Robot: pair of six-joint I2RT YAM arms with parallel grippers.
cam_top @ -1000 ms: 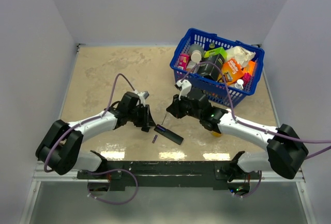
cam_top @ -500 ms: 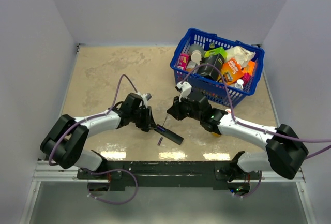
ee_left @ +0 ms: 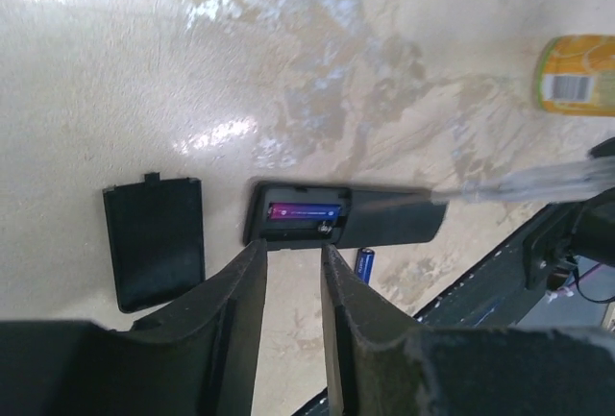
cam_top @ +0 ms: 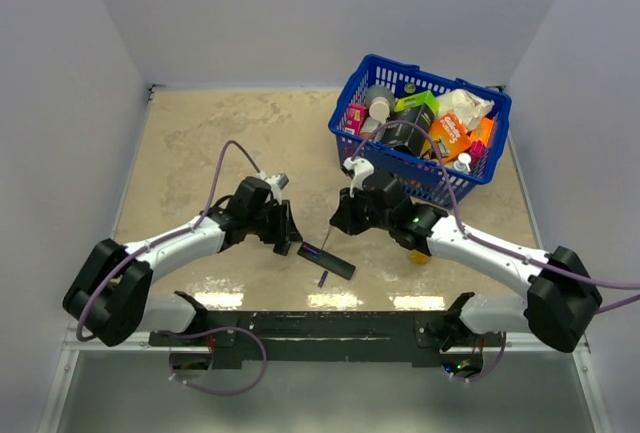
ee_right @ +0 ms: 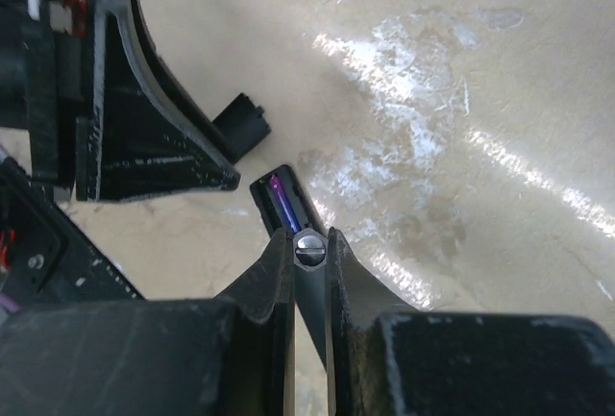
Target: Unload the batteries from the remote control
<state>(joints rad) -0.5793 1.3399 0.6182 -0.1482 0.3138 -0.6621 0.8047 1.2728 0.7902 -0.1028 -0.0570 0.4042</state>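
The black remote control (cam_top: 330,262) lies face down near the table's front edge, its recess uncovered. One purple battery (ee_left: 306,211) sits in the recess, also visible in the right wrist view (ee_right: 282,195). A second battery (ee_left: 364,262) lies loose on the table beside the remote (cam_top: 322,279). My left gripper (ee_left: 293,255) hovers open just short of the remote's recess end, nothing between its fingers. My right gripper (ee_right: 308,251) is shut on a thin grey stick (cam_top: 329,240) whose tip points down at the remote.
The black cover piece (ee_left: 154,240) lies flat left of the remote. A blue basket (cam_top: 345,103) full of packages stands at the back right. A yellow can (ee_left: 575,73) lies under the right arm. The dark mounting rail (cam_top: 320,333) runs along the near edge.
The loose battery has rolled rightward along the table toward the near edge. My left gripper pushed toward the remote, then drew back a little. The right gripper shifted slightly right.
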